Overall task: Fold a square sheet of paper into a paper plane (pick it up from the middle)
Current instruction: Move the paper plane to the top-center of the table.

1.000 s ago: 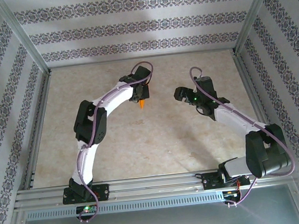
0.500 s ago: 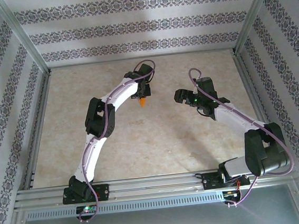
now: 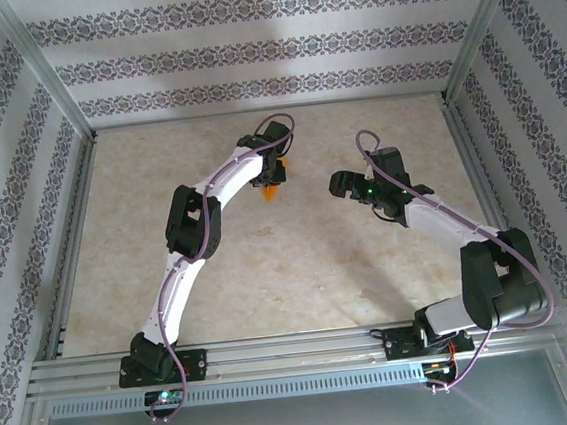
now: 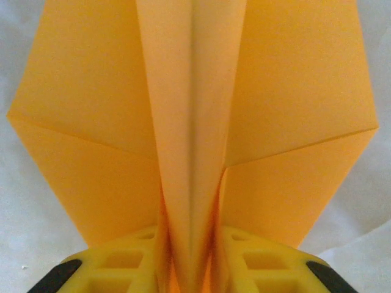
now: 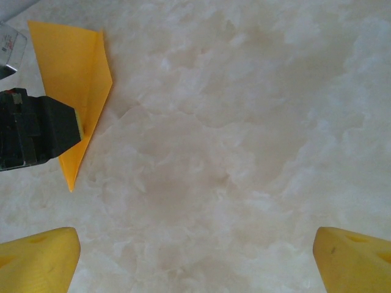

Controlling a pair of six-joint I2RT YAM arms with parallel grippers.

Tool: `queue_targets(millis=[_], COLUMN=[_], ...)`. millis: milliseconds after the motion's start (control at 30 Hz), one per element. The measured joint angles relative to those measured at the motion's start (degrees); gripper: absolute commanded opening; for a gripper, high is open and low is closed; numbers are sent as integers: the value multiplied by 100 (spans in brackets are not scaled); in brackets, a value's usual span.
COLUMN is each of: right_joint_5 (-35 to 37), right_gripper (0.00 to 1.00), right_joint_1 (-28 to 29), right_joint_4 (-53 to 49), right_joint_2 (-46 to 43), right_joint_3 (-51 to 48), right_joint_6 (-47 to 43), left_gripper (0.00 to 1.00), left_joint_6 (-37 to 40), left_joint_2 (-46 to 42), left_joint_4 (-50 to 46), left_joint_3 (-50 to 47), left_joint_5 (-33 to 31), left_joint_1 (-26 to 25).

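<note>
Patterned walls (image 3: pixel 248 55) and a metal frame (image 3: pixel 46 95) close in a pale, marble-look table (image 3: pixel 298 261). Two arms rise from its near edge. The left arm (image 3: pixel 189 227) bends up and away towards the far middle of the table, while the right arm (image 3: pixel 456 231) curves in from the right, its head turned towards the left one. The two heads are near each other but apart, with bare table between them.

The right gripper (image 3: pixel 341 182) hangs above the table with its yellow fingers (image 5: pixel 43 256) spread wide and nothing between them. Its wrist camera shows the stone surface between the two tips.

The left gripper (image 3: pixel 268 179) is over the far middle of the table, with the paper plane (image 3: pixel 273 192) at its tip. In the left wrist view the plane's centre fold runs straight down between the yellow fingers (image 4: pixel 122 262), which sit close on either side of it (the wings fan out to left and right beyond them). Whether the fingers press the fold or merely flank it, I cannot tell.

From the right wrist camera the plane appears at the upper left, its sharp tip pointing down the picture.
</note>
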Motion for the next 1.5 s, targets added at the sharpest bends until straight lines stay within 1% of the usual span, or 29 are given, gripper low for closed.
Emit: queue_targets(millis=[233, 533, 667, 733, 800, 900, 1267, 1500], right_joint_5=[-66, -142, -146, -153, -166, -184, -199, -205], right_gripper=[98, 98, 98, 98, 98, 98, 98, 98], right_joint_1=[0, 0, 0, 0, 0, 0, 0, 0], right_joint_4=[0, 0, 0, 0, 2, 2, 2, 2], right_joint_2=[109, 138, 138, 138, 138, 140, 225, 278], right_joint_3=[0, 0, 0, 0, 0, 0, 0, 0], right_joint_6=[4, 7, 7, 9, 24, 26, 46, 50], left_gripper=[34, 36, 39, 38, 36, 35, 39, 39], left_joint_6=[-52, -400, -481, -487, -459, -380, 94, 129], left_joint_2=[9, 26, 39, 55, 63, 63, 66, 66], left_joint_4=[-22, -28, -28, -28, -31, -31, -28, -26], left_joint_3=[0, 7, 28, 55, 66, 66, 70, 70], left_joint_5=[-37, -79, -22, -11, -15, -15, 50, 52], left_joint_1=[0, 7, 33, 33, 33, 33, 33, 33])
